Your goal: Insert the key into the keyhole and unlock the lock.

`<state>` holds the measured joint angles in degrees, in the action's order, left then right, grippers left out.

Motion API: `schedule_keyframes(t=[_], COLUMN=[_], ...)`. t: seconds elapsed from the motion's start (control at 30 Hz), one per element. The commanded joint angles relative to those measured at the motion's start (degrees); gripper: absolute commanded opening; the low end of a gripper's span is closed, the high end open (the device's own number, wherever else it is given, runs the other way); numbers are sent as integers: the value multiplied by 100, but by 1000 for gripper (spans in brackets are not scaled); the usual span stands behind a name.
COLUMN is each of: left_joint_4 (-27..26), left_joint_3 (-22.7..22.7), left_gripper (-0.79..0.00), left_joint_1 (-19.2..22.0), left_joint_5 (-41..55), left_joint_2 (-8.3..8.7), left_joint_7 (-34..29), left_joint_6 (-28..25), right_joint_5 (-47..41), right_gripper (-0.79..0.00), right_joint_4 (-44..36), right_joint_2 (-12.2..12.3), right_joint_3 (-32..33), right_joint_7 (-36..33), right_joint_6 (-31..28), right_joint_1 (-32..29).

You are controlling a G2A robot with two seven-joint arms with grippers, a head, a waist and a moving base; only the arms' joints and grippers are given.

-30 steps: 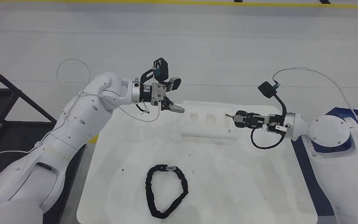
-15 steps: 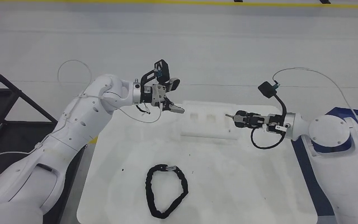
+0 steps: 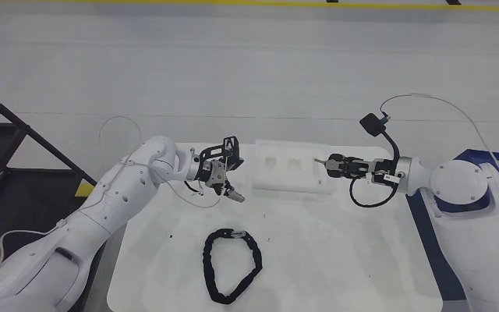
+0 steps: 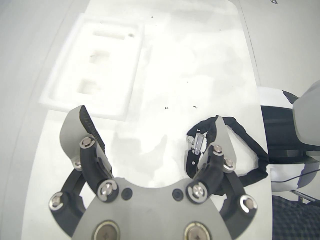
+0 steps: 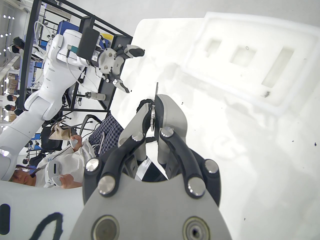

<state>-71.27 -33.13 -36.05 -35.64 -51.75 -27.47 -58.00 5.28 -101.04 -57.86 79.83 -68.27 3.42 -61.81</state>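
A black fabric-covered chain lock [image 3: 231, 265] lies looped on the white table [image 3: 327, 249] near its front. Its metal lock cylinder [image 4: 197, 143] shows beside one finger of my left gripper [image 4: 150, 128]. The left gripper [image 3: 232, 179] is open and empty, low over the table between the foam tray and the chain. My right gripper [image 3: 331, 166] hovers by the tray's right end, shut on a thin metal key [image 5: 156, 93] whose tip [image 3: 317, 162] sticks out past the fingers.
A white foam tray [image 3: 288, 165] with three recesses lies at the back middle of the table. In the right wrist view the tray [image 5: 250, 58] is ahead and the left gripper [image 5: 120, 68] is farther off. A black frame [image 3: 31, 140] stands at the far left.
The left arm has come down and toward the front of the table, closer to the chain lock, with its gripper still open. The right arm with the key has not moved.
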Motion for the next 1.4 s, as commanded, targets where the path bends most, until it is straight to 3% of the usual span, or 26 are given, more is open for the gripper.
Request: schedule_keyframes(t=[0.0,0.27,0.53,1.2,1.27,1.37], left_joint_4=[-96,-387,-514,-514,-517,-367], left_joint_3=[99,655,1383,1377,1294,1100], left_gripper=[0,0,0,0,0,0], left_joint_1=[-50,-103,145,129,36,-148], left_joint_5=[50,43,-337,-334,-438,-711], left_joint_2=[38,250,468,467,476,542], left_joint_7=[-16,229,637,654,831,1423], left_joint_6=[0,0,0,35,208,0], right_joint_5=[0,0,0,0,0,0], right_gripper=[-785,-785,-785,-785,-785,-785], right_joint_4=[0,0,0,0,0,0], right_joint_2=[0,0,0,0,0,0], right_joint_3=[0,0,0,0,0,0], right_joint_7=[0,0,0,0,0,0], right_joint_6=[0,0,0,0,0,0], right_joint_1=[0,0,0,0,0,0])
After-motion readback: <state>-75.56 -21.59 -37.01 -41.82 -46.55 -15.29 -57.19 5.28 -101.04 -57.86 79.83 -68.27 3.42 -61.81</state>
